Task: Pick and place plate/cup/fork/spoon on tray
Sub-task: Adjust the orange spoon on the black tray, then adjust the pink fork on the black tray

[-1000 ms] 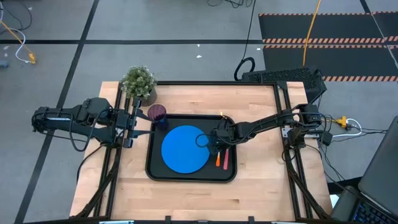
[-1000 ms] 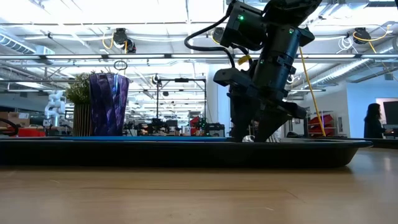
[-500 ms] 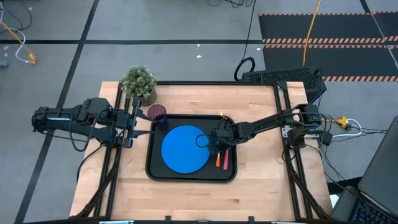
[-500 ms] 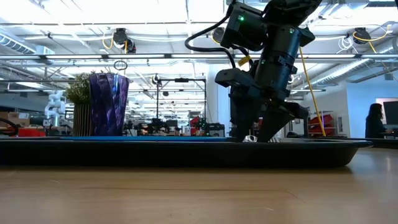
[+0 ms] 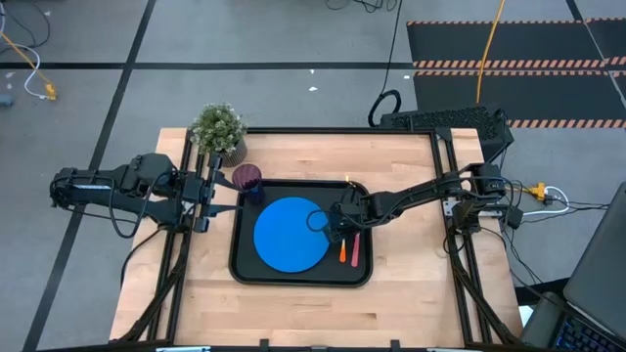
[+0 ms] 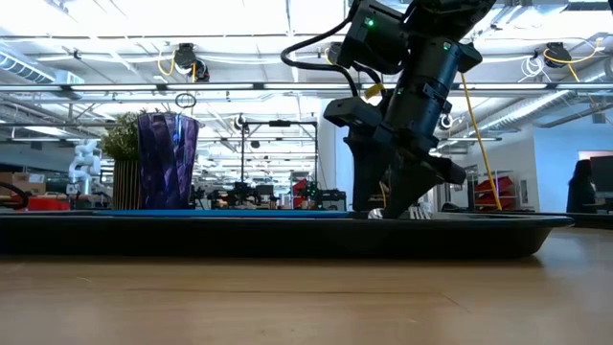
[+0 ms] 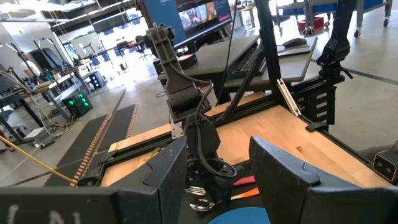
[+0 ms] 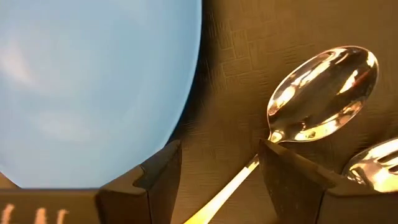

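A: On the pale wooden table (image 5: pixel 313 303) the large black rectangular tray (image 5: pixel 240 274) with its raised rim holds everything. The flat round bright blue plate (image 5: pixel 290 234) sits at its centre, and the small dark purple plastic tumbler, the cup (image 5: pixel 246 178), stands at its far left corner.

B: And the cutlery?

A: The spoon (image 5: pixel 343 251) with the silver bowl and orange handle lies just right of the plate, and the fork (image 5: pixel 354 248) with the red-pink handle lies just right of the spoon, both inside the rim. All four pieces look placed.

B: What are the arms doing?

A: The right gripper (image 5: pixel 335 227) hangs low over the spoon's bowl, jaws half open with the spoon's neck between them, not gripped. The left gripper (image 5: pixel 207 200) waits off the tray's left edge, jaws parted and empty.

B: What could go wrong?

A: The right gripper's fingers (image 8: pixel 152 180) straddle the spoon's neck closely. A sideways pull-out could drag the spoon against the fork or nudge the plate; lifting straight up looks safer. A careless left arm could tip the cup.
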Motion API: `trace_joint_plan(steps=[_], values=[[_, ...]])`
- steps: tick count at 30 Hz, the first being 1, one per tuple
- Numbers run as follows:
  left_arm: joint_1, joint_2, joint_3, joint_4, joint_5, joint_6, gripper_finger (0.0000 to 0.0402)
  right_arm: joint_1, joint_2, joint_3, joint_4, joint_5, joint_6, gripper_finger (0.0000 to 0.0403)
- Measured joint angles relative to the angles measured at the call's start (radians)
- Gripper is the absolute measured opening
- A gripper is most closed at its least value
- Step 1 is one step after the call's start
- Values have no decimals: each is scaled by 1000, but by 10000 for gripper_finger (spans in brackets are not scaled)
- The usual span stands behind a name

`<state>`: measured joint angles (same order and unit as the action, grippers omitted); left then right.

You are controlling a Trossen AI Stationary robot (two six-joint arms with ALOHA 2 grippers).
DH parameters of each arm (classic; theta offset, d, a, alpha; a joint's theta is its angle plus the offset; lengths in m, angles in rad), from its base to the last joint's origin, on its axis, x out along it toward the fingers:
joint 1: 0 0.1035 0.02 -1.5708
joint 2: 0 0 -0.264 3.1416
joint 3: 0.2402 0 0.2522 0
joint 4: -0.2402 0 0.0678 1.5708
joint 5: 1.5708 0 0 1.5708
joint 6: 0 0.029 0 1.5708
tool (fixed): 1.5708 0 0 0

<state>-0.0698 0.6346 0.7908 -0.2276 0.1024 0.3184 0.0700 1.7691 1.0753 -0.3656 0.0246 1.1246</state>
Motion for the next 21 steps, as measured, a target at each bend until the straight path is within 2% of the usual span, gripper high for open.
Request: trace_joint_plan(steps=[9,14,18,21], values=[[0,0,0,0,0,0,177,-10,-3,0,-5,-4,-50,203],[0,0,0,-1,0,0,177,-20,-66,0,-9,7,-73,203],[0,0,0,-2,0,0,177,-27,-151,1,-54,113,-83,203],[0,0,0,-2,0,0,177,-38,-193,2,-149,202,-75,203]])
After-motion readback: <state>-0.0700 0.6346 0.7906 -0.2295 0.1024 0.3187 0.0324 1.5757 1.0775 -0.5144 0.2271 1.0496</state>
